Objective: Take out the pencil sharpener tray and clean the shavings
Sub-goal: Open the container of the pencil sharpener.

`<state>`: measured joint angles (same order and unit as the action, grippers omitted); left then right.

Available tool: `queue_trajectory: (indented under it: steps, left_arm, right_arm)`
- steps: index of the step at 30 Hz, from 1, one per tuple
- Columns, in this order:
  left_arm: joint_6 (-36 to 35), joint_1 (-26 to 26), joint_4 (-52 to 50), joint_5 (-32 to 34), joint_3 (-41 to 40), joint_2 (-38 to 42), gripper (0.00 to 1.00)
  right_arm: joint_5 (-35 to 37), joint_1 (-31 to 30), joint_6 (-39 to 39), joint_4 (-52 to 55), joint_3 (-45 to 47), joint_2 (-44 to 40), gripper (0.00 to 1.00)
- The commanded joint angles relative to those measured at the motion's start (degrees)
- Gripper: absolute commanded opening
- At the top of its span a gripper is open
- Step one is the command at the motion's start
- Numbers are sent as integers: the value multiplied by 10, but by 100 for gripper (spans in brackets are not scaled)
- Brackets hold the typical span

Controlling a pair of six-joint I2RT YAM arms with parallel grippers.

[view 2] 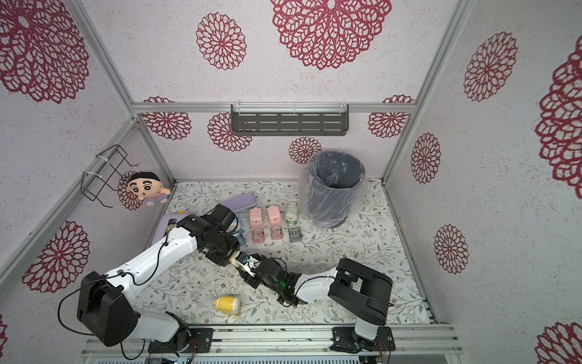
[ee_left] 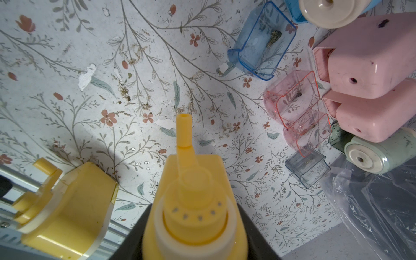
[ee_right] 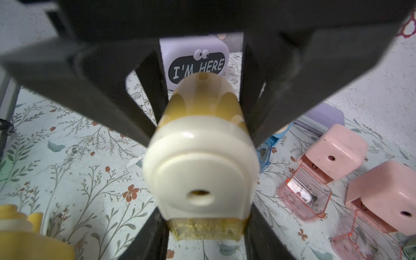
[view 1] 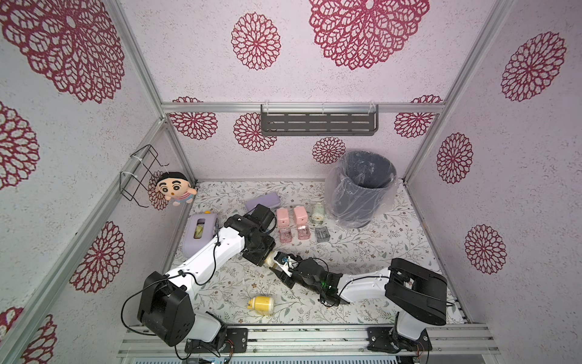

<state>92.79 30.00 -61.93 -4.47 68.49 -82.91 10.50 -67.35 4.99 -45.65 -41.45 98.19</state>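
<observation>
Left gripper (view 1: 267, 259): clamped on yellow sharpener (ee_right: 202, 162), at centre of mat (view 1: 362, 252). Right gripper (ee_right: 204, 217), at 3 o'clock of the left: jaws closed on the sharpener's yellow tray (ee_right: 206, 229), which is seated in the body. Shavings (ee_right: 198, 228) show through the tray wall. Spare yellow sharpener (view 1: 261, 305) lies at 6 o'clock. Bin (view 1: 356, 205) stands at 1 o'clock.

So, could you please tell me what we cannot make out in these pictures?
- Yellow tray contents: right wrist view, blurred.
- Purple box contents: top views, too small; right wrist view, behind the left gripper.
- Blue sharpener: left wrist view, cut by the edge; top views, mostly behind the left arm.
- Bin bottom: top views, dark under its plastic liner.
</observation>
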Motion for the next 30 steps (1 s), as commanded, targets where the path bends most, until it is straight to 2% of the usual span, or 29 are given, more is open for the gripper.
queue_trajectory:
  steps: [1, 13, 30]
  left_arm:
    - [4, -7, 6, 1, 1, 0, 36]
    - [-1, -8, -29, 52, 21, -13, 36]
    - [-6, -6, -30, 51, 32, -34, 35]
  right_arm:
    - [4, -2, -13, -30, -7, -3, 42]
    - [17, -9, -15, -33, 18, -29, 43]
    - [33, -14, -31, -51, 48, -43, 47]
